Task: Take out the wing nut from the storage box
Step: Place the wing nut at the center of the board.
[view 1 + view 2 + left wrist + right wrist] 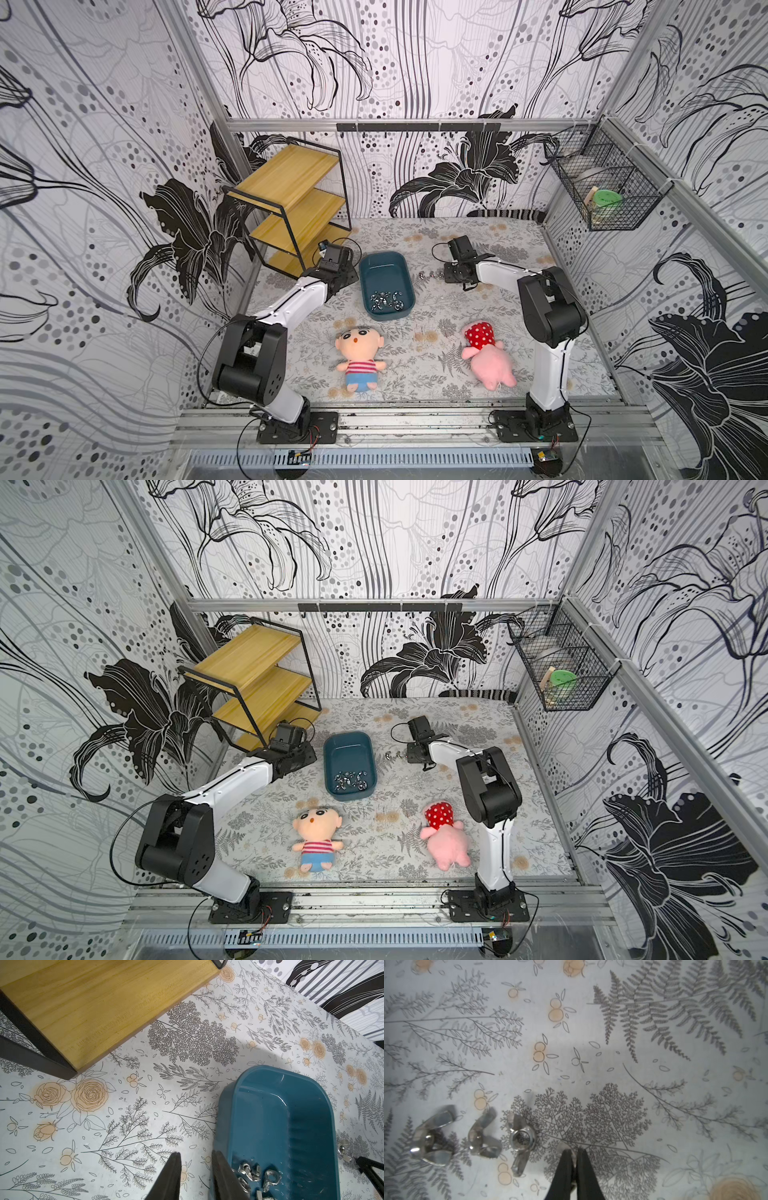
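The dark teal storage box (384, 272) (348, 750) (268, 1118) lies mid-table with several silver wing nuts (386, 300) (351, 780) (254, 1176) heaped at its near end. My left gripper (352, 277) (196, 1167) stands open beside the box's left wall, only table between its fingers. Three wing nuts (431, 1142) (483, 1138) (521, 1138) lie on the table right of the box (430, 274). Just beside them, my right gripper (444, 275) (574, 1151) is shut on a wing nut (560, 1146); only a small silvery part shows at the fingertips.
A wooden shelf with a black frame (291, 208) (93, 1005) stands at the back left, close to my left arm. A boy doll (359, 357) and a pink plush (486, 353) lie near the front. A black wire basket (602, 183) hangs on the right wall.
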{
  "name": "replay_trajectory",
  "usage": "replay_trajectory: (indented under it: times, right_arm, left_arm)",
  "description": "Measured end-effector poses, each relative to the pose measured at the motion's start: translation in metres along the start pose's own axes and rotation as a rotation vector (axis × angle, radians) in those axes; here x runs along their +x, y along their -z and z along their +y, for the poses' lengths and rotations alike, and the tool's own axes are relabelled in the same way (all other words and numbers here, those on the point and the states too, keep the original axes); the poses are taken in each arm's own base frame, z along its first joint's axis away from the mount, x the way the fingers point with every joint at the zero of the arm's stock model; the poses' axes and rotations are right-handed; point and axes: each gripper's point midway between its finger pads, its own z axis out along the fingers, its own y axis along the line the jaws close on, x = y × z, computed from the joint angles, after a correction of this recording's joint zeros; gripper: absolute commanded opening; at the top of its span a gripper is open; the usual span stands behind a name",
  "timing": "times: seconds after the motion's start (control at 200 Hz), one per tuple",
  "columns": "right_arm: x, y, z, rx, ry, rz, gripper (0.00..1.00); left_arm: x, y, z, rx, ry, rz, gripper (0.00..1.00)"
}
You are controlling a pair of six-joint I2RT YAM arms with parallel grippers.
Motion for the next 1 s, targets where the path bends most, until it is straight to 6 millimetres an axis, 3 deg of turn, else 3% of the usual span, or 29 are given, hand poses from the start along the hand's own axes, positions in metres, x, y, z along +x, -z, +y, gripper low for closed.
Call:
replay_trajectory:
  times: [0.195, 0.511, 0.726, 0.866, 0.997]
  right_arm:
    - [-0.001, -0.007, 0.003, -0.010, 0.000, 0.003, 0.02]
    - [0.000, -0.008, 0.005, -0.019, 0.000, 0.004, 0.29]
    - [-0.001, -0.007, 0.005, -0.019, 0.000, 0.005, 0.32]
    - [-0.011, 0.012, 0.013, -0.019, 0.035, -0.010, 0.32]
    - [-0.035, 0.050, 0.050, -0.062, 0.106, -0.089, 0.32]
  left_arm:
    - [0.000, -0.002, -0.001, -0.002, -0.001, 0.002, 0.32]
    - [0.000, -0.002, -0.001, -0.002, -0.001, 0.001, 0.32]
    - [0.000, -0.002, 0.000, -0.002, -0.001, 0.001, 0.32]
    - [0.000, -0.002, 0.000, -0.004, -0.001, 0.001, 0.32]
    - [-0.001, -0.002, 0.000, -0.004, 0.000, 0.000, 0.32]
